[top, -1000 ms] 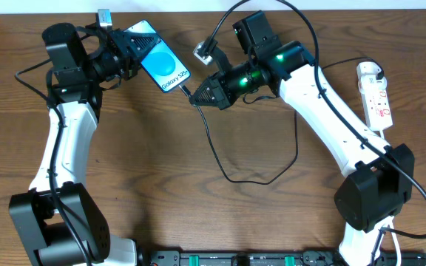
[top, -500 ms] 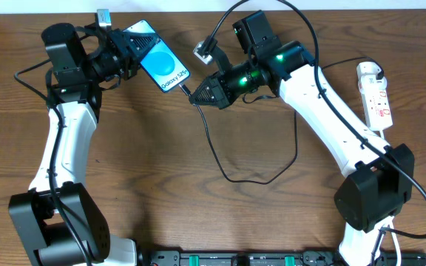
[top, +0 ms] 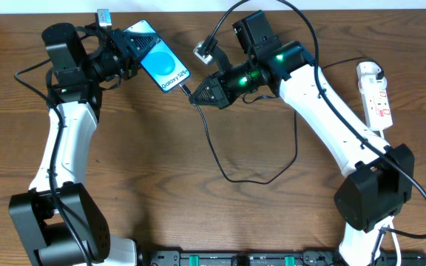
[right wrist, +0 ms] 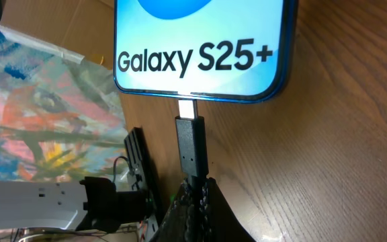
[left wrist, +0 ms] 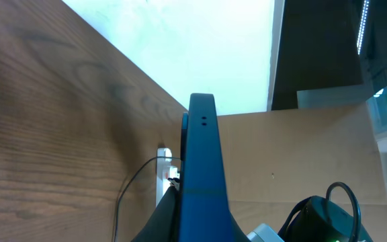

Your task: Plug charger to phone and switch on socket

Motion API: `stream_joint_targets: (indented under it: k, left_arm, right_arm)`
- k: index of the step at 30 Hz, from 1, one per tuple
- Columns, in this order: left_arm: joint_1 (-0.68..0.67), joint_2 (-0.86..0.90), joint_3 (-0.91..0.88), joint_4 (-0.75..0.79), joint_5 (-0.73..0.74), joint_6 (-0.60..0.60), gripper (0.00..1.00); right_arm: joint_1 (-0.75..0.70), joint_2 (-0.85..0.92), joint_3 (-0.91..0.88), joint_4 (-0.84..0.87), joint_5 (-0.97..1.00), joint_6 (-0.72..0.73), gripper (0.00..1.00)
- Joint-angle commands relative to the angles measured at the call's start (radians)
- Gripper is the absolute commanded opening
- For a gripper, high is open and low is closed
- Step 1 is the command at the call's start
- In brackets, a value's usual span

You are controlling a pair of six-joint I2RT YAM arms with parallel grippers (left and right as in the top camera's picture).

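Observation:
The phone (top: 163, 65) has a lit screen and is held off the table at the back left, tilted, with my left gripper (top: 133, 50) shut on its upper end. In the left wrist view I see its blue edge (left wrist: 201, 158) between that gripper's (left wrist: 197, 225) fingers. My right gripper (top: 198, 95) is shut on the charger's black connector (right wrist: 191, 146). The connector's metal tip meets the port in the phone's bottom edge (right wrist: 200, 95), and a short length of bare metal shows. The charger cable (top: 231, 176) loops over the table. The socket (top: 376, 94) lies at the far right.
The right arm (top: 324, 111) spans the table from the front right to the middle. The cable loop lies on the wood under it. The white power strip's cord (top: 399, 247) runs down by the right arm's base. A colourful sheet (right wrist: 39, 114) shows beyond the table edge.

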Motion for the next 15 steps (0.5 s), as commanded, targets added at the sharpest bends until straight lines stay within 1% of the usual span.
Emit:
stream_joint_targets:
  k: [1,15]
  left_arm:
    - [-0.009,0.001,0.020,0.006,0.017,-0.005,0.07]
    - [-0.009,0.001,0.020,0.006,0.018,-0.005,0.07]
  right_arm:
    - [0.006,0.001,0.005,0.006,-0.008,0.010,0.01]
    - [0.050,0.001,0.005,0.022,-0.003,0.022,0.01]
